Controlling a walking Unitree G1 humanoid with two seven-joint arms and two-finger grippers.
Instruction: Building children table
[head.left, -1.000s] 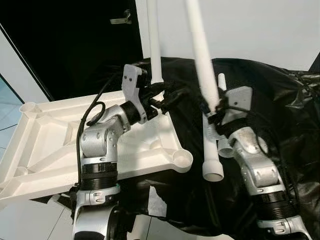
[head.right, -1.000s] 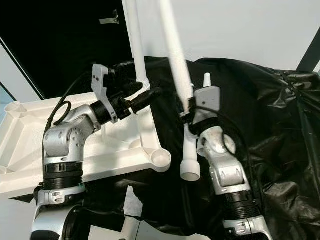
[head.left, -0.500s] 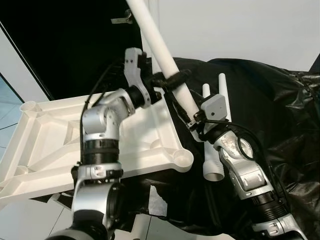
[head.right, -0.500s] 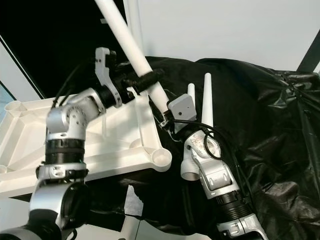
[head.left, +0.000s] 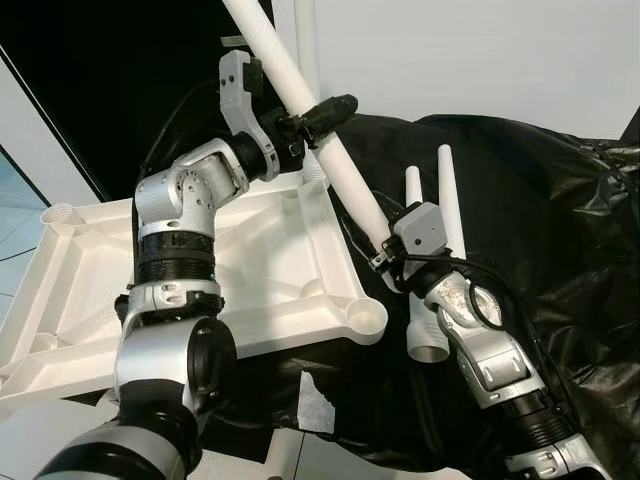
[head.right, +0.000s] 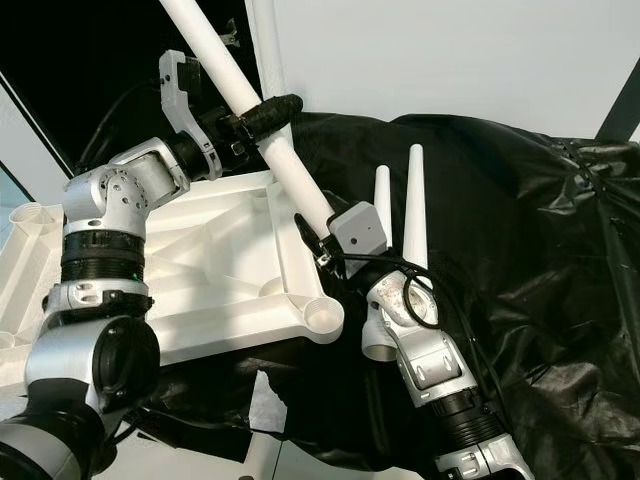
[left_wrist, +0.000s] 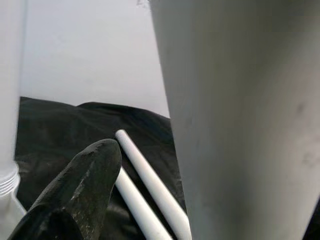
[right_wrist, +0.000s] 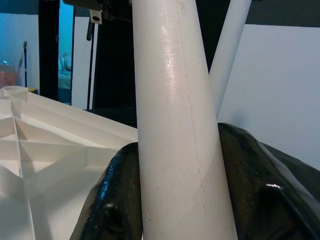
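The white plastic tabletop (head.left: 90, 300) lies upside down, ribs up, with round sockets at its corners. One white leg (head.left: 305, 60) stands upright in its far corner. A second white table leg (head.left: 340, 170) slants across the scene, top toward the left. My left gripper (head.left: 318, 108) is open around its upper part. My right gripper (head.left: 378, 255) is shut on its lower end, and in the right wrist view the leg (right_wrist: 175, 125) sits between both black fingers (right_wrist: 115, 200). Two more legs (head.left: 445, 200) lie on the black cloth.
Black cloth (head.left: 560, 220) covers the surface to the right, under the loose legs. The tabletop's near corner socket (head.left: 365, 318) lies just left of my right forearm. A dark doorway (head.left: 110, 100) lies behind the tabletop and a white wall (head.left: 480, 50) behind the cloth.
The held leg has tipped from nearly upright to a slant toward the left. My left gripper left the standing leg, rose and moved open around the slanted one. My right gripper moved toward the tabletop.
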